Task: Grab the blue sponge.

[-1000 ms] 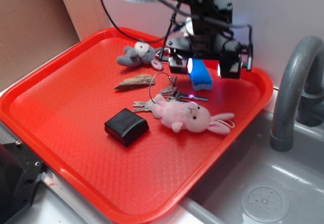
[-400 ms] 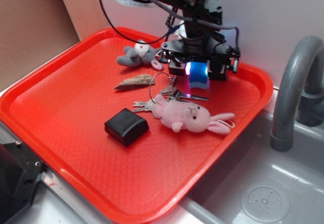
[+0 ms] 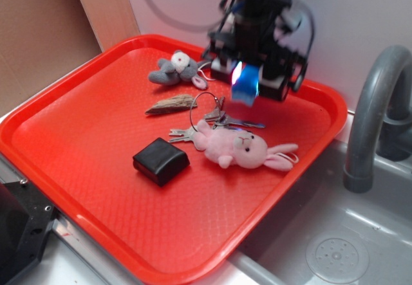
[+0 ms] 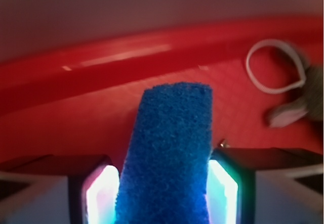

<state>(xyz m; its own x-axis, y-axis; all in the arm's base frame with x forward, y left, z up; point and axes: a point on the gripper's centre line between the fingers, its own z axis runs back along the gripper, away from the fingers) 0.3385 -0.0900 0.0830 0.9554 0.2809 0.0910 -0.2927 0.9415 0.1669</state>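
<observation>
The blue sponge (image 3: 245, 85) hangs between the fingers of my gripper (image 3: 248, 82), lifted a little above the back right part of the red tray (image 3: 84, 137). In the wrist view the sponge (image 4: 169, 158) fills the gap between the two glowing pads (image 4: 98, 198), which press on its sides, and it sticks out toward the tray's far rim (image 4: 126, 57). My gripper (image 4: 164, 198) is shut on it.
On the tray lie a grey plush (image 3: 174, 69), a piece of wood (image 3: 170, 105), keys on a ring (image 3: 209, 114), a pink plush rabbit (image 3: 241, 148) and a black box (image 3: 161, 161). A grey faucet (image 3: 370, 118) and sink (image 3: 335, 246) are at the right.
The gripper closed on the blue sponge, then rose with it off the tray. The arm moved up and slightly left.
</observation>
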